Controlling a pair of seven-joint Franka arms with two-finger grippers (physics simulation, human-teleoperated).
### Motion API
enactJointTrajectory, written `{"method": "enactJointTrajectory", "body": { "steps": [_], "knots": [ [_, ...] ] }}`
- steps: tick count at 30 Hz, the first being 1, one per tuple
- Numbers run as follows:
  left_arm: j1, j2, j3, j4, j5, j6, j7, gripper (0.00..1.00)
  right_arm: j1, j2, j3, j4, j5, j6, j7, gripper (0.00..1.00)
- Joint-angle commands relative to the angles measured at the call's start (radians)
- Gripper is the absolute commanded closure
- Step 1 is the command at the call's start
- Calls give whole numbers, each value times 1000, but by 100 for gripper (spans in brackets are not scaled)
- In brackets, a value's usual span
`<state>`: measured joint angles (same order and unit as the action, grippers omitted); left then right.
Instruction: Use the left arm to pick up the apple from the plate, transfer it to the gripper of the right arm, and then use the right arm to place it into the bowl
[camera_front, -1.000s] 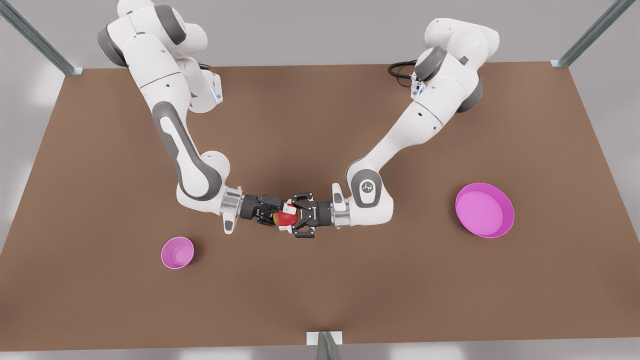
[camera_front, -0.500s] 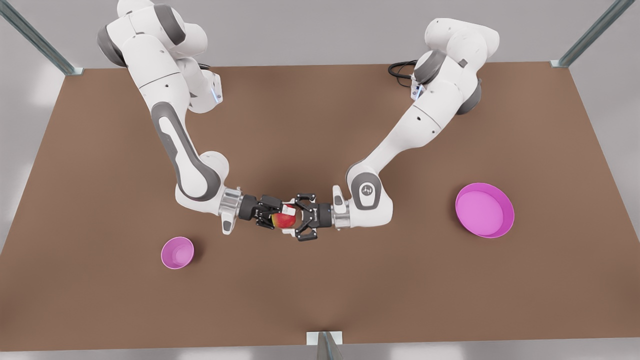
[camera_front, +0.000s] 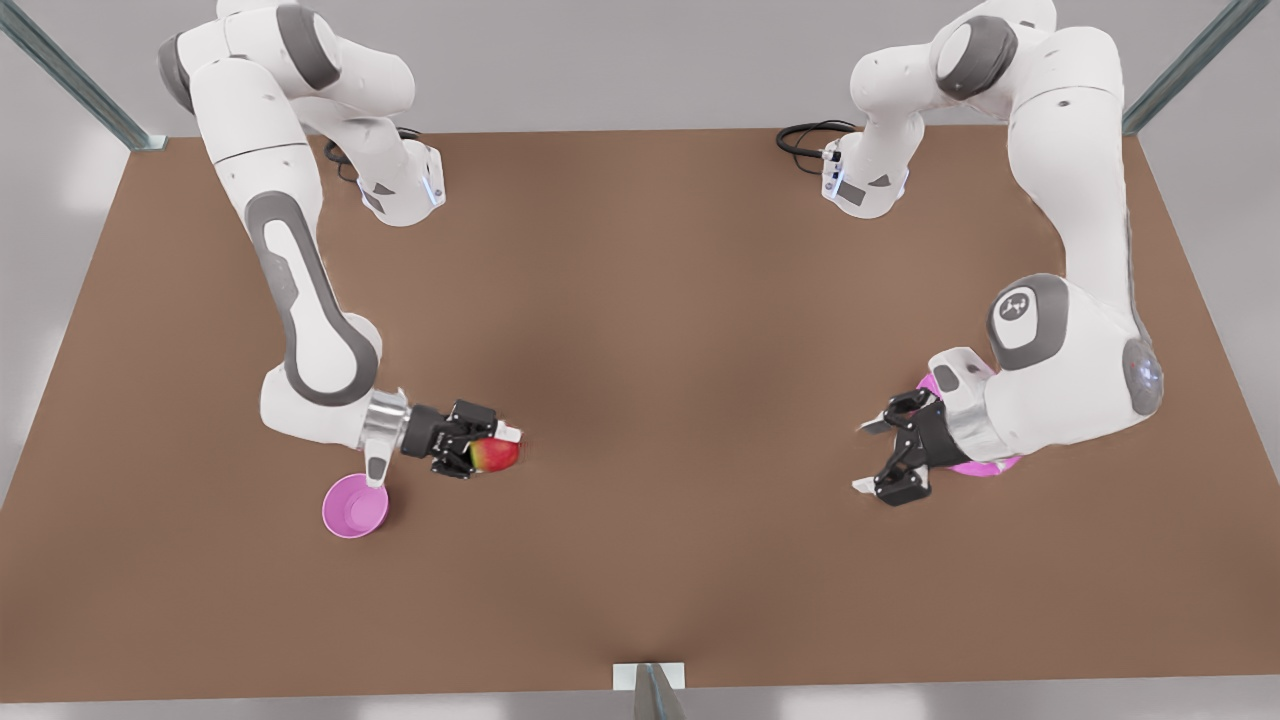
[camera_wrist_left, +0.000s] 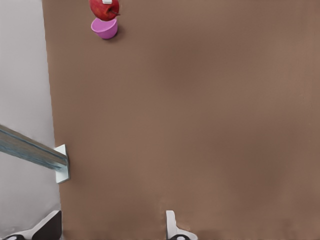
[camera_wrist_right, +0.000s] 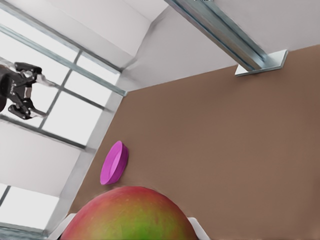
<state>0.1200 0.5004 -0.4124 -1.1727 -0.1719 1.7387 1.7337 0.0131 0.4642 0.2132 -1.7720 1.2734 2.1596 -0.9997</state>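
No legible writing is seen; a small round emblem is borne on the grey joint cap of the arm on the front view's right, too small to be read.

The apple (camera_front: 494, 455) is pinched between the fingers of the right gripper (camera_front: 490, 446), which is carried on the arm with the silver wrist collar at the front view's left. That forearm is angled downward from a raised elbow, and the wrist is turned so the gripper is held roughly level above the table (camera_front: 640, 300), pointing toward the middle. The apple is held clear of the table, near the bowl (camera_front: 354, 505) but not over it; the bowl stands just below the wrist in the picture. In the right wrist view the apple (camera_wrist_right: 131, 215) is seen close up, red with a yellow-green patch, between the pads.

The left gripper (camera_front: 880, 455) is held at the front view's right, its fingers spread wide and nothing between them. Its wrist is bent down over the plate (camera_front: 985, 466), which is largely covered by the arm.
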Motion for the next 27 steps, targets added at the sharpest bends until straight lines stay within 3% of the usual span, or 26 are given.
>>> {"method": "enactJointTrajectory", "body": {
  "steps": [1, 2, 3, 4, 5, 9, 17, 27],
  "knots": [
    [4, -104, 0, 1, 393, -478, -1527, 0, -27, -1, -5, 11, -262, -107, 116, 31],
    [13, -183, 21, 1, 384, -470, -1680, 0, -42, -1, -6, 40, -353, -110, 167, 31],
    [-69, -310, 242, -85, 211, -420, -1677, 0, -68, 1, -8, 63, -443, -132, 179, 31],
    [-163, -446, 403, -269, 121, -311, -1669, 0, -97, 5, -8, 92, -548, -132, 181, 31],
    [-161, -465, 405, -306, 123, -268, -1669, 0, -111, 7, -8, 106, -601, -132, 182, 31],
    [-161, -327, 406, -134, 127, -288, -1677, 0, -128, 73, -28, 128, -782, -73, 182, 31],
    [-140, -304, 412, -136, 129, -286, -1671, 0, -130, 134, -84, 178, -1011, 57, 164, 30],
    [-141, -275, 411, -136, 127, -272, -1669, 0, -162, 214, -86, 181, -1049, 187, 102, 30]
  ]
}}
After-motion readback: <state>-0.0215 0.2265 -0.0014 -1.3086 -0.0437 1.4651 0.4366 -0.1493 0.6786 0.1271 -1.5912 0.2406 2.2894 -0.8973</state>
